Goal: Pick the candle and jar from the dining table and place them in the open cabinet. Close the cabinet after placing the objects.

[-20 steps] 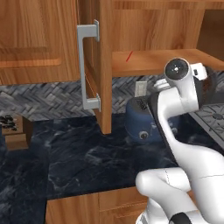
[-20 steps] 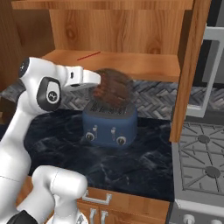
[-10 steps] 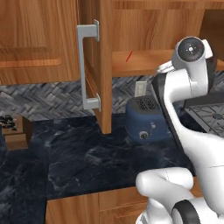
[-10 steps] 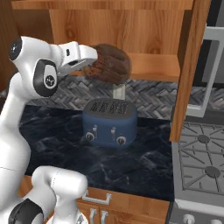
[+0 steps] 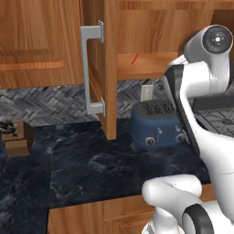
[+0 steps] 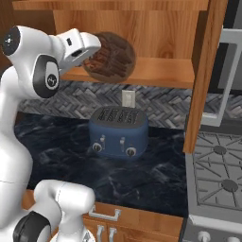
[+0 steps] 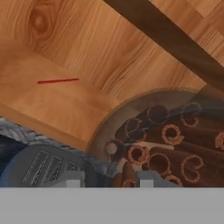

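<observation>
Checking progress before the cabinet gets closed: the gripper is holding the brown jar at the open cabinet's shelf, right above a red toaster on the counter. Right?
Not quite: the toaster is blue, as the right base view shows. The rest holds: the gripper holds the brown jar at the open cabinet shelf, above it.

Dark brown jar held tilted over open cabinet shelf edge.

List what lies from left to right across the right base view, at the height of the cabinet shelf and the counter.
White arm → gripper holding the jar at the cabinet shelf → blue toaster below on the counter → open cabinet door → stove.
</observation>
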You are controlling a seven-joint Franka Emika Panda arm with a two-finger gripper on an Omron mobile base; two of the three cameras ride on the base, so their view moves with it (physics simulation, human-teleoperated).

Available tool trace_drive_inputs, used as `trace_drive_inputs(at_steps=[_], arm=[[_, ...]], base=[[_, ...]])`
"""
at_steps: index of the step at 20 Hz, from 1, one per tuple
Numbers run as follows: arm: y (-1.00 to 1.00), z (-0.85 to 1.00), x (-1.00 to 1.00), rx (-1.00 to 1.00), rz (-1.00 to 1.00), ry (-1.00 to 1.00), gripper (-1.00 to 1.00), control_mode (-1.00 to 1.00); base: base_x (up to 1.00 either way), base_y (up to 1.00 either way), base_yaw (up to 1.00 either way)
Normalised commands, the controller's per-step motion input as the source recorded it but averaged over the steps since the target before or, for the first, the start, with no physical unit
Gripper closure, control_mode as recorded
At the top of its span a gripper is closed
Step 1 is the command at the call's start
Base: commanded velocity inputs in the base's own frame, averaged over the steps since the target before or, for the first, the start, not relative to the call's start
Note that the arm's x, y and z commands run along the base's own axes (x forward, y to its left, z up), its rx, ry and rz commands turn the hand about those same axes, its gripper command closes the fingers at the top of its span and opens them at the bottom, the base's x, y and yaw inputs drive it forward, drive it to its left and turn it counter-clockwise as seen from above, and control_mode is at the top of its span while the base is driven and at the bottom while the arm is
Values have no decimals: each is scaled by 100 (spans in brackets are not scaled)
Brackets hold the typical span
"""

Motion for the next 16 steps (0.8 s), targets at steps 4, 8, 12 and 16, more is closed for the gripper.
trace_drive_inputs(at_steps=[4, 8, 12, 16], arm=[[11, 3, -13, -8, 6, -7, 100, -100], [6, -1, -1, -5, 6, 0, 100, -100], [9, 0, 29, -5, 1, 3, 100, -100], [2, 0, 37, -2, 1, 4, 100, -100]], base=[[0, 0, 0], [0, 0, 0], [0, 0, 0], [0, 0, 0]])
